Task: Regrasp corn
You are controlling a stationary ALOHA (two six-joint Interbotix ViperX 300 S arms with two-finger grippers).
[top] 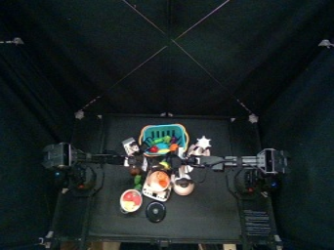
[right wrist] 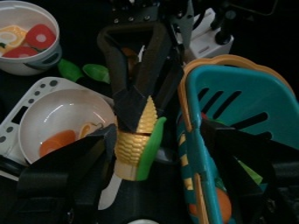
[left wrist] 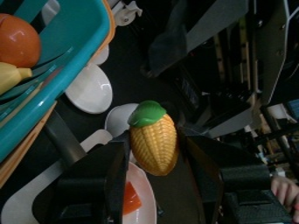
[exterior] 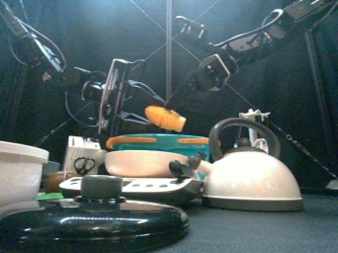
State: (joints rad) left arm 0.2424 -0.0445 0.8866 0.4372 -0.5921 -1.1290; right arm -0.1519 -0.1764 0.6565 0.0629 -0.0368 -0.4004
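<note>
The corn [left wrist: 155,144] is a yellow toy cob with a green end, hanging in the air above the dishes. My left gripper [left wrist: 158,179] is shut on it, one jaw on each side. The right wrist view shows the corn [right wrist: 138,131] hanging from the left gripper [right wrist: 142,92], whose black fingers [right wrist: 119,74] straddle its upper part. My right gripper [right wrist: 146,166] stands wide open around the cob's lower end, not pressing it. In the front view the corn [exterior: 165,117] floats above the basket, with the right gripper [exterior: 209,71] higher and to its right.
A teal basket [exterior: 158,143] with toy food stands mid-table behind a white kettle [exterior: 251,168]. A black lid [exterior: 99,217] and a white bowl [exterior: 16,170] lie at the front. Under the corn sit a white dish [right wrist: 59,114] and a small bowl [right wrist: 30,39] of toy food.
</note>
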